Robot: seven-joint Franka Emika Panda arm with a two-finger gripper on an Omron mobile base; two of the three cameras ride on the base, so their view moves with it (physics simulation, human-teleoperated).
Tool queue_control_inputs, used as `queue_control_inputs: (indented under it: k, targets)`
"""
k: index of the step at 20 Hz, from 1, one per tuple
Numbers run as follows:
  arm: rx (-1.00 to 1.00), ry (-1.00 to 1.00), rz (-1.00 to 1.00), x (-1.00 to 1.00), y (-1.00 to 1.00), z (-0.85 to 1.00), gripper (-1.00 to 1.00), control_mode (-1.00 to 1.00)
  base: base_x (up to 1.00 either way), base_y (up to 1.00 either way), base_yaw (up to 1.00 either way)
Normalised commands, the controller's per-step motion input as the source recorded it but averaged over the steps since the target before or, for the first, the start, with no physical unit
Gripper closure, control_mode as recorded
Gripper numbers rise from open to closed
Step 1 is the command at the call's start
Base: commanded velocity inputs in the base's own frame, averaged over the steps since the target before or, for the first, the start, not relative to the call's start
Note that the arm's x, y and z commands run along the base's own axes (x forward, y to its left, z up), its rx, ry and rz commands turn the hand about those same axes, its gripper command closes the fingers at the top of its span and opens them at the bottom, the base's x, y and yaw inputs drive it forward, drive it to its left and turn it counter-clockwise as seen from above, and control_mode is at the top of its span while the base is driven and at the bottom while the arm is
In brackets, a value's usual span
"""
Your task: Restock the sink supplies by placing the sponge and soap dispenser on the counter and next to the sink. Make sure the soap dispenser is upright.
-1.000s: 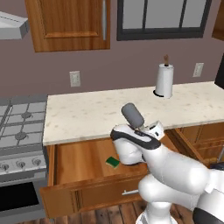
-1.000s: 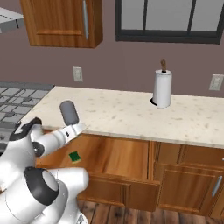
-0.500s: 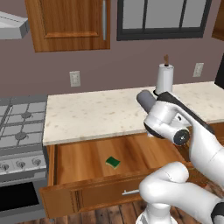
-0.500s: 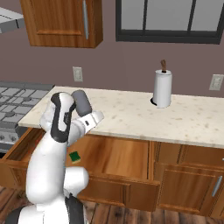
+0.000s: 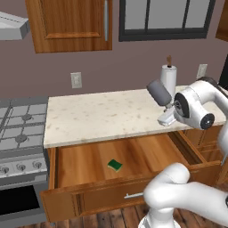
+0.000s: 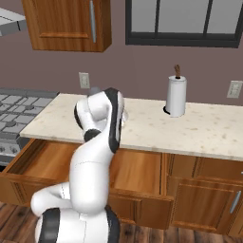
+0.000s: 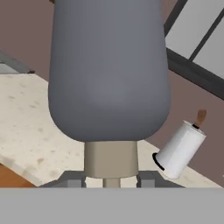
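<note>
The bench (image 5: pixel 102 118) is beige speckled stone set against a mauve wall, with a stove (image 5: pixel 20 133) at its left end and a paper-towel roll (image 5: pixel 168 79) standing near the window (image 5: pixel 164 18). Above it, the claw (image 5: pixel 165 116) is clamped on the soap dispenser (image 5: pixel 158 92), which is held tilted. The sponge (image 5: pixel 115 165) lies in the open wooden drawer (image 5: pixel 89 162) below.
</note>
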Motion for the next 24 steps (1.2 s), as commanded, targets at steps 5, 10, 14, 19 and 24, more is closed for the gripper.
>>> queue_control_inputs:
  k: [5,10,14,19,24]
  targets:
    - [0.02,0.55,0.0,0.12,-0.4,1.0,1.0,-1.0,0.0,0.0,0.0]
    - [0.0,0.59,0.0,0.01,-0.5,1.0,1.0,-1.0,0.0,0.0,0.0]
    - [0.0,0.46,0.0,0.0,-0.47,1.0,1.0,-1.0,0.0,0.0,0.0]
    - [-0.28,0.14,0.02,0.0,-0.29,0.59,1.0,-1.0,0.0,0.0,0.0]
    - [-0.59,0.0,0.19,0.0,-0.16,0.48,1.0,-1.0,0.0,0.0,0.0]
